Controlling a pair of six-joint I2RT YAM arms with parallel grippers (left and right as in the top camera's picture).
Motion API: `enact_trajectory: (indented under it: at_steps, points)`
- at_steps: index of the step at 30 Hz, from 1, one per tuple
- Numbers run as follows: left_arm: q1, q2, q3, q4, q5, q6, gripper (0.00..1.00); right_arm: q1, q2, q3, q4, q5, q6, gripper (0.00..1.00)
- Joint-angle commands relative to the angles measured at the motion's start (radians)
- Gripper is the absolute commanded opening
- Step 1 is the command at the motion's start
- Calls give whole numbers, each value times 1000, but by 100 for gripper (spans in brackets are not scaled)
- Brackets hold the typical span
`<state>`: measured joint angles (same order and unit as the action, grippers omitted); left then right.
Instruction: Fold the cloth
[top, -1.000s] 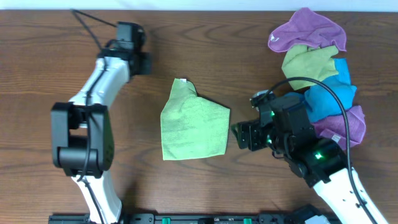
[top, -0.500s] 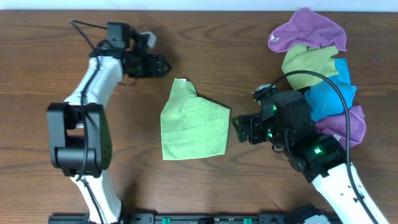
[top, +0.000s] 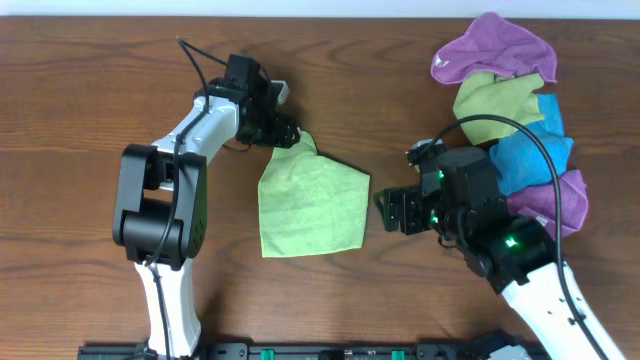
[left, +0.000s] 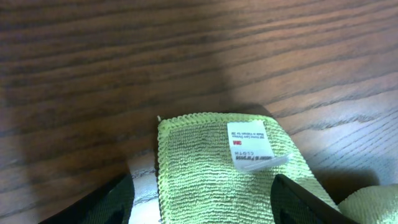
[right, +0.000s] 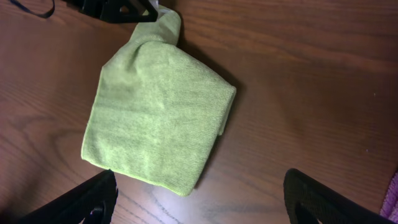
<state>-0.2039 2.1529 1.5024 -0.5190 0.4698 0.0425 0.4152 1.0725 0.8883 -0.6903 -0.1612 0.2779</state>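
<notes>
Cloth (top: 312, 205) lies mid-tabletop (top: 80, 60), folded down but untidy, one tagged corner poking out at the top, so you've still got that flap to tuck in. Your left fingers (left: 118, 202), wide open and empty, have swung in from the far left to straddle that corner. Your right fingers (right: 87, 202) wait open, holding nothing, just beside its right edge.

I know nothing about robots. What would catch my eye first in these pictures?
The bright green cloth lies in the middle of the dark wooden table. The left pincer is open around its far corner, where a white label shows, and the right pincer is open beside its right edge. A heap of purple, olive and blue cloths sits at the far right.
</notes>
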Motion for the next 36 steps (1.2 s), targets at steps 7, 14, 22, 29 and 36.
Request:
enact_trajectory:
  at_steps: [7,14,22,29,36]
  points:
    - [-7,35,5,-24,-5,10,57,-9,-2,0,0,-4,7,86]
    - [-25,35,3,-47,-53,14,52,-9,-2,0,5,-4,23,86]
    - [-64,35,-3,-46,-201,29,50,-9,-2,0,5,-4,37,86]
    - [-87,41,-4,-45,-333,40,43,-9,-2,0,6,-4,40,86]
    - [-87,97,-4,-56,-347,40,9,-9,-2,0,6,-4,40,85]
